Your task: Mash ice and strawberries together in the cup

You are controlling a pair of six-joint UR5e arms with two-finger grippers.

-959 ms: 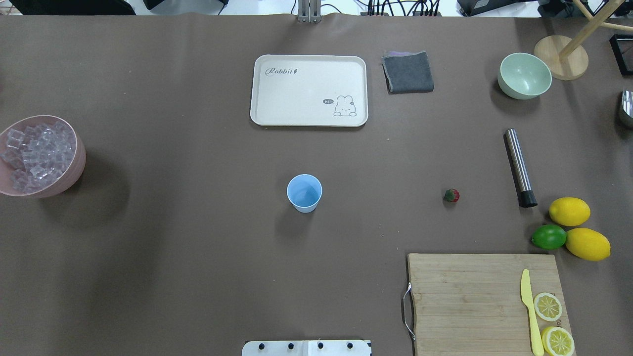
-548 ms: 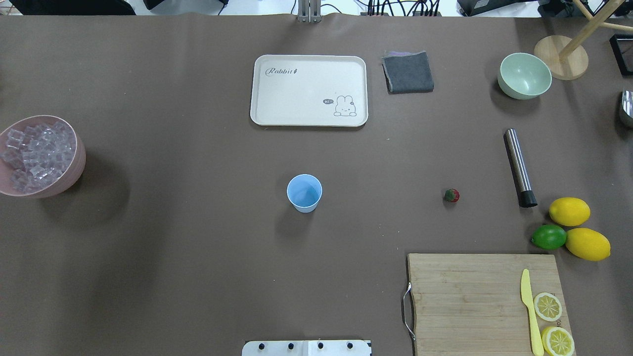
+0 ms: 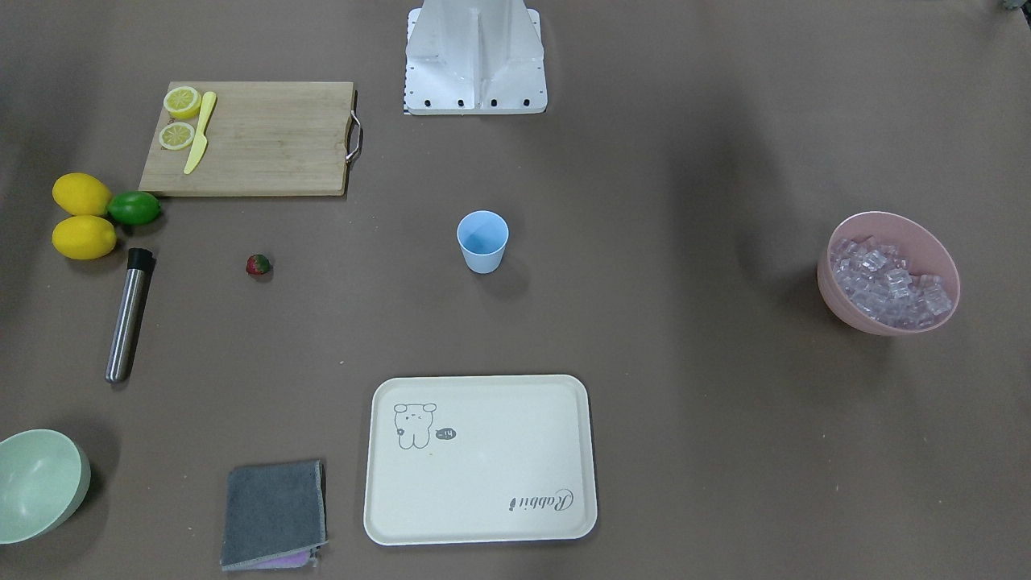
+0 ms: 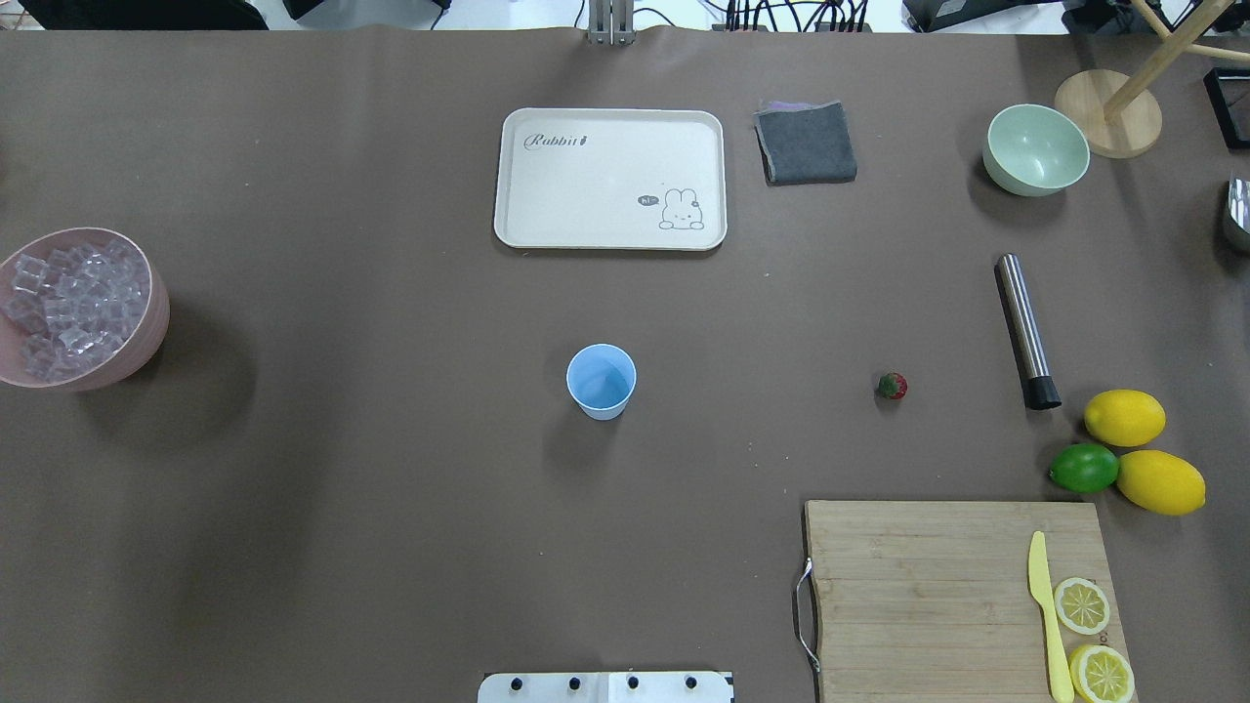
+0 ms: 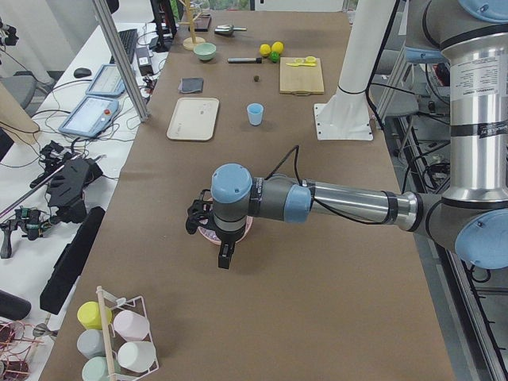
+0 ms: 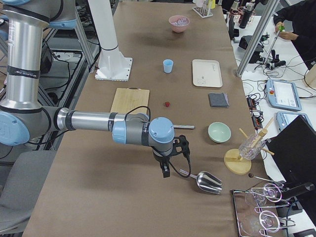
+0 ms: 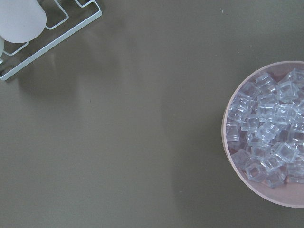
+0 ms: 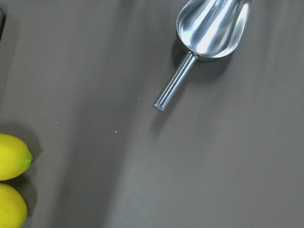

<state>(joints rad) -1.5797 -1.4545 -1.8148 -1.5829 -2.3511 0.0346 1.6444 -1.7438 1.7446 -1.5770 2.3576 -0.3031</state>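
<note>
The light blue cup (image 4: pixel 601 381) stands upright and empty-looking at mid-table, also seen from the front (image 3: pixel 482 240). A small red strawberry (image 4: pixel 892 386) lies on the table to its right. Clear ice (image 4: pixel 68 308) fills a pink bowl (image 4: pixel 158 322) at the far left edge; the left wrist view looks down on the ice (image 7: pixel 268 137). My left gripper (image 5: pixel 225 255) hangs over that bowl, and only the exterior left view shows it, and it is open and empty. My right gripper (image 6: pixel 166 170) hovers next to a metal scoop (image 6: pixel 207 181), seen only in the exterior right view, and is also open and empty.
A cream tray (image 4: pixel 610 122), a grey cloth (image 4: pixel 806 143) and a pale green bowl (image 4: pixel 1035 148) sit at the back. A steel muddler (image 4: pixel 1025 330), two lemons (image 4: pixel 1125 417), a lime (image 4: pixel 1083 468) and a cutting board (image 4: pixel 918 596) with knife and lemon slices lie at the right.
</note>
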